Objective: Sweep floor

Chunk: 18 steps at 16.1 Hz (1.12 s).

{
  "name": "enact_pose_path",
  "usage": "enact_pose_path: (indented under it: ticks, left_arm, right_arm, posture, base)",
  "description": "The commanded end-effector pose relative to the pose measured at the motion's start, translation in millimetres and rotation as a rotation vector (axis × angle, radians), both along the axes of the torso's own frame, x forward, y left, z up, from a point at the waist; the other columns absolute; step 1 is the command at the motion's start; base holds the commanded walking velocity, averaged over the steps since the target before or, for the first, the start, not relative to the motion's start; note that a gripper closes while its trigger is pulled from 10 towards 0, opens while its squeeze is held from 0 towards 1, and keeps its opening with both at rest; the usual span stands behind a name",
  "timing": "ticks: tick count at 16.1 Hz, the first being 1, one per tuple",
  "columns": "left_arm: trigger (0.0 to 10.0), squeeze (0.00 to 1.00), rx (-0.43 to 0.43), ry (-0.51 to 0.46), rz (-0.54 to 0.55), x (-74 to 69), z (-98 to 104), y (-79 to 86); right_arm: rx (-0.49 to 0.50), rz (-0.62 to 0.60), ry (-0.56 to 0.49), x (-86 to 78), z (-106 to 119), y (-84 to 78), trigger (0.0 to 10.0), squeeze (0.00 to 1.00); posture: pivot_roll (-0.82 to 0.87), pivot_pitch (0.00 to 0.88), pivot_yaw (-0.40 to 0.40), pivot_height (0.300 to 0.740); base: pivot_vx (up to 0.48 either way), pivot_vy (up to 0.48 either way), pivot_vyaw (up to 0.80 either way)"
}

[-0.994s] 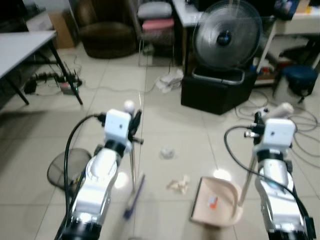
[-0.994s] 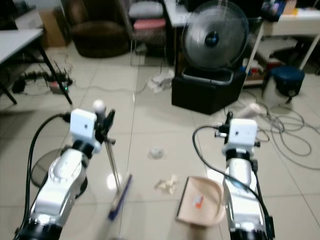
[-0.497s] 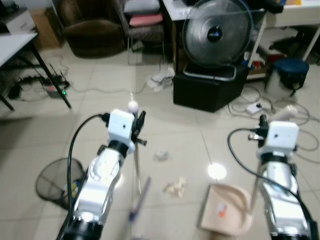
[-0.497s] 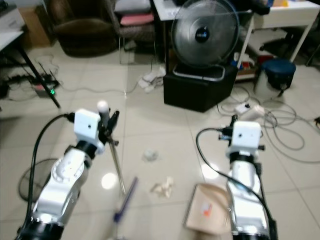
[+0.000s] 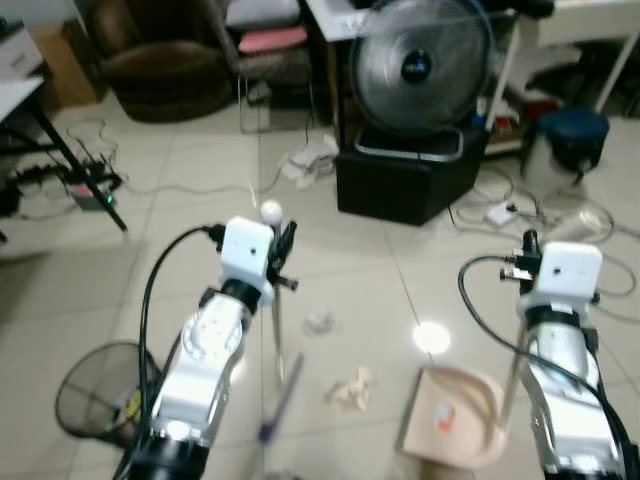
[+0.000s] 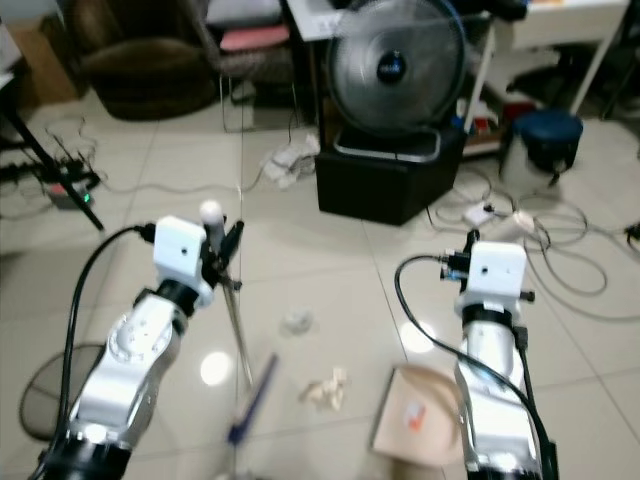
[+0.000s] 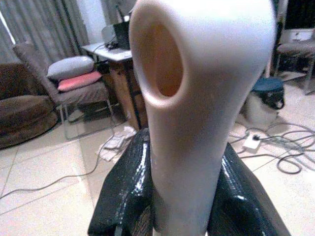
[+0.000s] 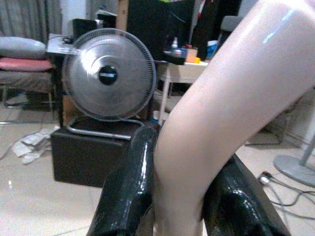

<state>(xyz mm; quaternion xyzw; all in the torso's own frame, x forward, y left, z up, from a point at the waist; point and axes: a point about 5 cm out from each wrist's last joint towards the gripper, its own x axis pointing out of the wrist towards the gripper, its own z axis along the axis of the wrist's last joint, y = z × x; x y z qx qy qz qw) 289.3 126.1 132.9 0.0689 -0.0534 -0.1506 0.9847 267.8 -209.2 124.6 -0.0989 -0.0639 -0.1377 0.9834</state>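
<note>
Ahead, fan (image 5: 420, 65) on black box (image 5: 405, 185), cables (image 5: 560, 215), mesh bin (image 5: 85, 405) left

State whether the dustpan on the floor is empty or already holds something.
Not empty: the dustpan, held by the right gripper, has a small orange-and-white scrap on its tray. The crumpled paper lies outside it.

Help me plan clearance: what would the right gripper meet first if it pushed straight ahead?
Probably the round grey fan on its black box; the right gripper, shut on the beige dustpan handle, faces it. Depth is unclear.
</note>
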Motion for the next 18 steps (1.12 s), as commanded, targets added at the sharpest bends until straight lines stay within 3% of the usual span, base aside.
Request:
enact_pose_path:
  ticks: [1, 12, 18]
  left_arm:
    - [10.0, 0.00, 0.017, -0.032, 0.017, 1.9, 7.0, 4.5]
    - [10.0, 0.00, 0.004, -0.016, 0.006, 1.7, 4.2, 2.1]
    - [10.0, 0.00, 0.000, 0.016, 0.011, 5.2, -2.3, 5.4]
  right_arm:
    - [0.013, 0.030, -0.034, 2.3, 7.9, 7.0, 10.0, 0.00]
    - [0.025, 0.017, -0.017, 1.5, 5.7, 4.8, 10.0, 0.00]
    - [0.021, 0.012, -0.006, 3.0, 3.3, 3.0, 10.0, 0.00]
  posture:
    - [-0.05, 0.073, 0.080, 0.740]
    - [-0.05, 0.083, 0.086, 0.740]
    - [-0.03, 0.127, 0.096, 0.740]
  base:
    - [0.390, 0.000, 0.00]
    - [0.386, 0.000, 0.00]
    - [0.000, 0.000, 0.00]
